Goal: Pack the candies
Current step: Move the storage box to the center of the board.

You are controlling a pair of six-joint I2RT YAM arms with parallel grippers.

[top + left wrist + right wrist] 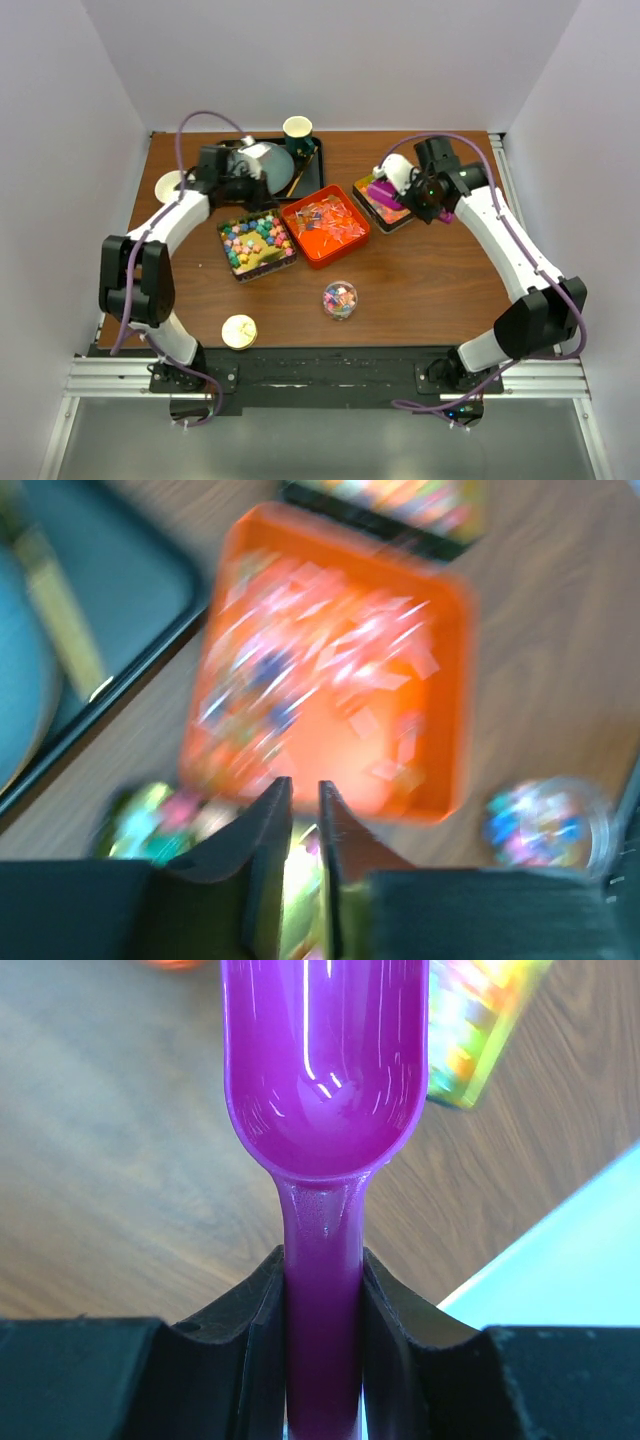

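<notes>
My right gripper (398, 188) is shut on the handle of the purple scoop (381, 192). It holds the scoop over the right tray of candies (392, 212). In the right wrist view the gripper (323, 1272) clamps the handle, the scoop bowl (325, 1060) is empty, and the corner of a candy tray (482, 1022) shows at top right. My left gripper (243, 186) is at the back left, shut with a thin gap and empty (305, 792). The orange tray of wrapped pieces (325, 226) (330, 680) and the tray of multicoloured stars (256, 246) sit mid-table. A clear jar (339, 299) (545, 825) holds some candies.
A round gold lid (239, 331) lies near the front left. A black tray (309, 166) with a grey bowl (270, 163) and a teal cup (298, 133) stand at the back. A white bowl (170, 185) is at the left edge. The left wrist view is blurred.
</notes>
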